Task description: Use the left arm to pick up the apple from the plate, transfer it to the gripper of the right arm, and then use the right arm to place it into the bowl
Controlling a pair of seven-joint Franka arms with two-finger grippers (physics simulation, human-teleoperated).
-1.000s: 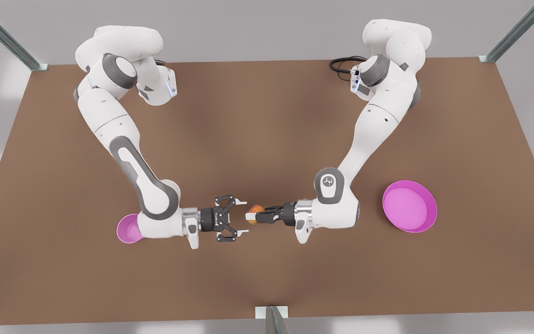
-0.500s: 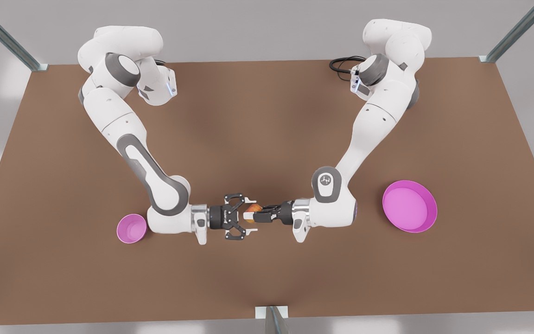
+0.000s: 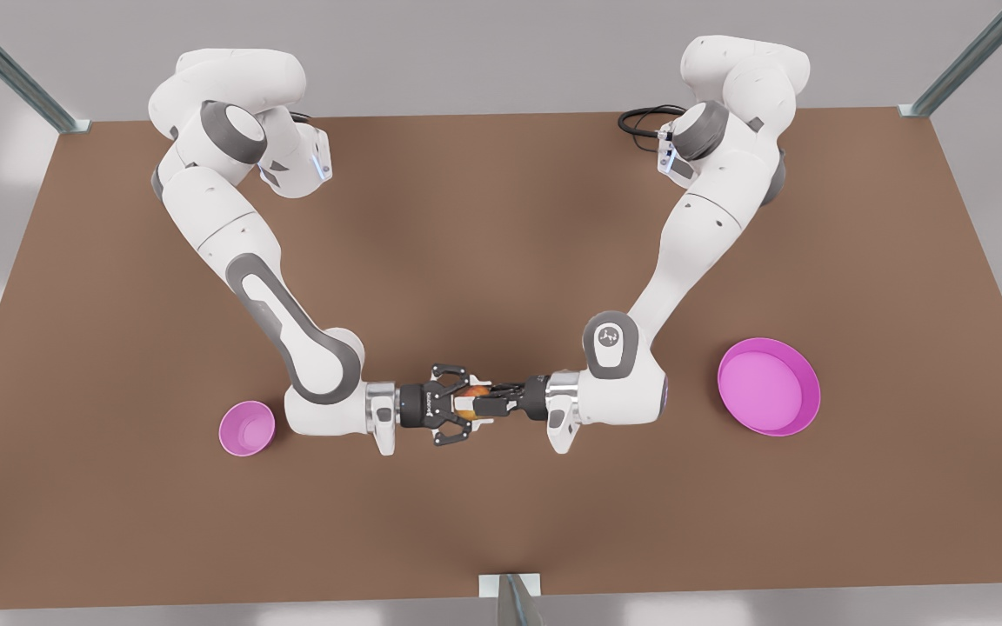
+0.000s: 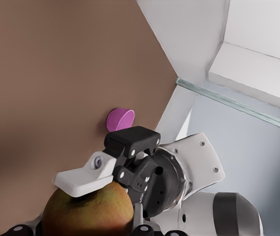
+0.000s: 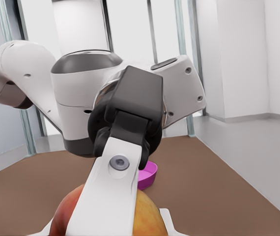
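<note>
Apple (image 4: 88, 212) in left end effector's (image 3: 482, 404) grip, right end effector (image 3: 464, 406) agape around it

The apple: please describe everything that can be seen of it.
The apple is small and round, red-orange with a yellowish-green side and smooth skin. It hangs in the air above the table, held by the left gripper, which is shut on it. The right gripper meets it from the opposite side.
</note>
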